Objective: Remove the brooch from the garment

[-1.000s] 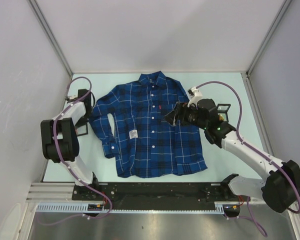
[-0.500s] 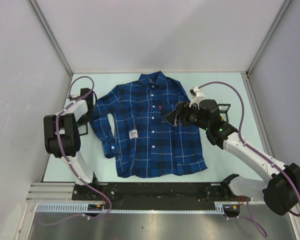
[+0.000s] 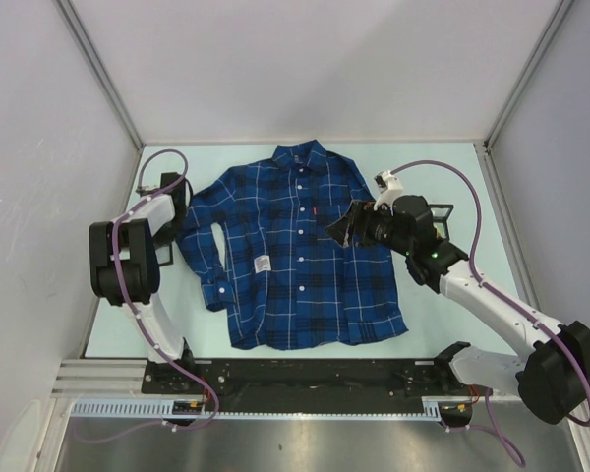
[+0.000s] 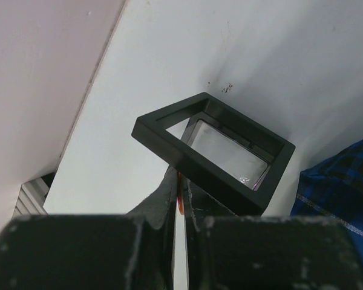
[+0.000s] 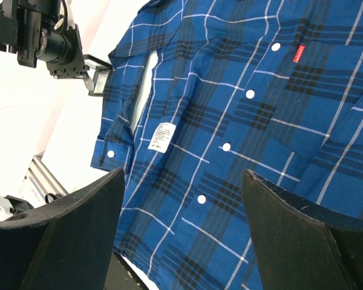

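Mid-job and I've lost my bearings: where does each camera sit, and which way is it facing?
Top external: above and behind the bases, looking down at the garment on the table; left arm and right arm show.
Left wrist: near the table's left edge, facing a black square frame; left gripper, fingers close together, shows below.
Right wrist: over the garment's right side, facing left across it; right gripper, wide open, shows at the bottom.
Shared: right wrist also sees that frame and the left arm's end.
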`<state>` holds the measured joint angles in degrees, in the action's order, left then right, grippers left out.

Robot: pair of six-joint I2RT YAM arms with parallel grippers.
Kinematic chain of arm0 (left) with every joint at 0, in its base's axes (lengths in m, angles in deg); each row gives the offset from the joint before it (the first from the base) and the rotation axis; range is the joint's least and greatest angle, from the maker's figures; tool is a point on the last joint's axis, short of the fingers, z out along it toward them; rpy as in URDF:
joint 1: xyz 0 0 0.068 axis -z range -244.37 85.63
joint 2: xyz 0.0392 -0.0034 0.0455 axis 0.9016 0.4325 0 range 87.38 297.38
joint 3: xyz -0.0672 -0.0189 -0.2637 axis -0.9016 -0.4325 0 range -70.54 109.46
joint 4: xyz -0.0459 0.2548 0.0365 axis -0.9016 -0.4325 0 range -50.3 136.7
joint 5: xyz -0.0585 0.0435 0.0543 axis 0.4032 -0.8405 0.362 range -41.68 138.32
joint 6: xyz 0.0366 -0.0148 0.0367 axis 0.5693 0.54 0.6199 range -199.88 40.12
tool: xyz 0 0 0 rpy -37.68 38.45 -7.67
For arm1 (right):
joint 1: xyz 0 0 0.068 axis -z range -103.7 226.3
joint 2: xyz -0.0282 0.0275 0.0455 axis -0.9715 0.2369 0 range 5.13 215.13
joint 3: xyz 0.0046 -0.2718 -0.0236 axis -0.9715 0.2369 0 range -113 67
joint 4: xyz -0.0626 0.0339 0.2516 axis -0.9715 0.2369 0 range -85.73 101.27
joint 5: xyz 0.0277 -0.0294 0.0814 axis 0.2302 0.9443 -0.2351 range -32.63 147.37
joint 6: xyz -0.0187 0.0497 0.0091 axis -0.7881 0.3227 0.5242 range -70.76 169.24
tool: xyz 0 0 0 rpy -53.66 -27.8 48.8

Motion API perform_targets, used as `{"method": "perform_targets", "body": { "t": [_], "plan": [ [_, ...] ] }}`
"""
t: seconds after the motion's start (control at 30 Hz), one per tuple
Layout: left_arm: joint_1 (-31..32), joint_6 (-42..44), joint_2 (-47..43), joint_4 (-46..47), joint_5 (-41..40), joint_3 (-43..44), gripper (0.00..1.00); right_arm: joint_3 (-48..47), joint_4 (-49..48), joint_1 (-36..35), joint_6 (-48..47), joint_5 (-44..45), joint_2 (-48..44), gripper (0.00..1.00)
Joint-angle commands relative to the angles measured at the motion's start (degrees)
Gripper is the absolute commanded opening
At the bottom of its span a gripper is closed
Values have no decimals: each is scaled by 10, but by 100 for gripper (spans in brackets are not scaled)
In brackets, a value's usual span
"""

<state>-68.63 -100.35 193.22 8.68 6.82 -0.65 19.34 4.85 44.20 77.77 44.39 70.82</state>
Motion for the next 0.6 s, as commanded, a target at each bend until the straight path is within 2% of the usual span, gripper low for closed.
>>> {"method": "perform_targets", "body": {
  "t": [0.0,0.17,0.57],
  "plan": [
    [2,3,4,-3,-14,22,7,-1,-16,4,-3,-3,-14,81],
    [3,4,7,-5,-10,24,11,-1,-17,5,-1,-6,-14,81],
    [9,10,-40,-7,30,16,44,-1,-16,14,12,-11,-25,81]
  ]
}}
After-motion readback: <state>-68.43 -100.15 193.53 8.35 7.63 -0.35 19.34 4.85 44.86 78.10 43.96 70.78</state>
